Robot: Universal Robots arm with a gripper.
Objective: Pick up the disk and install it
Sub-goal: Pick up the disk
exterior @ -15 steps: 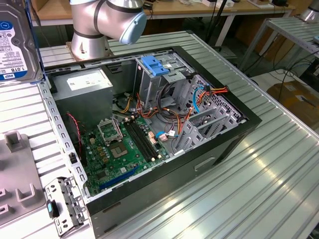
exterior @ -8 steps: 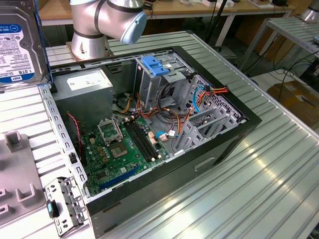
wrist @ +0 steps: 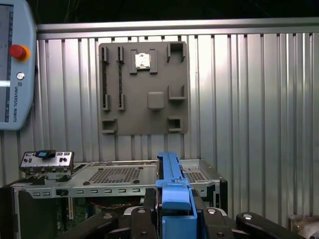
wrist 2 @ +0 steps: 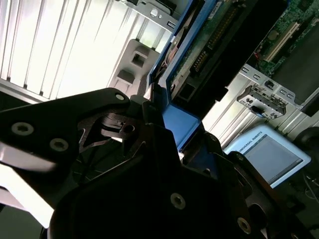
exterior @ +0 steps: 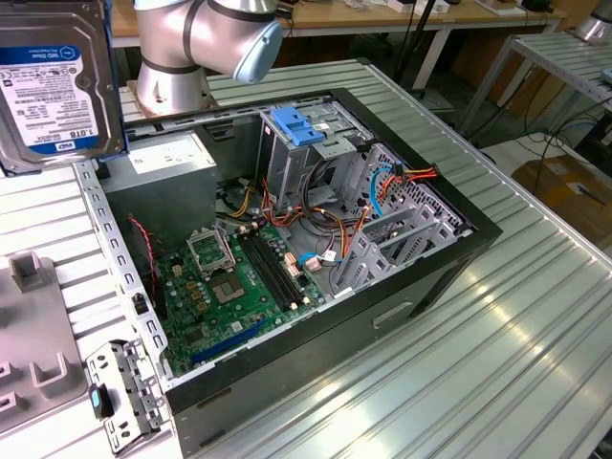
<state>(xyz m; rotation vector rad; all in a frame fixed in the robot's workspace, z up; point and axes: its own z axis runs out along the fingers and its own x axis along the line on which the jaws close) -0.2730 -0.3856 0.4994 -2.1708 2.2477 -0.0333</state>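
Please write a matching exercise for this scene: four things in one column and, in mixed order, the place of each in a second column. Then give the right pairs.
Things
1. flat silver-metal disk with white and blue label
2. green motherboard
3. tall grey cage with blue plastic handle
4. grey plastic plate with recesses

Places
A. flat on the ribbed metal table, outside the open black computer case
B. upright inside the case
C. clamped in the black gripper, raised off the table
D. flat on the case's floor

Pairs: 1-C, 2-D, 3-B, 4-A.
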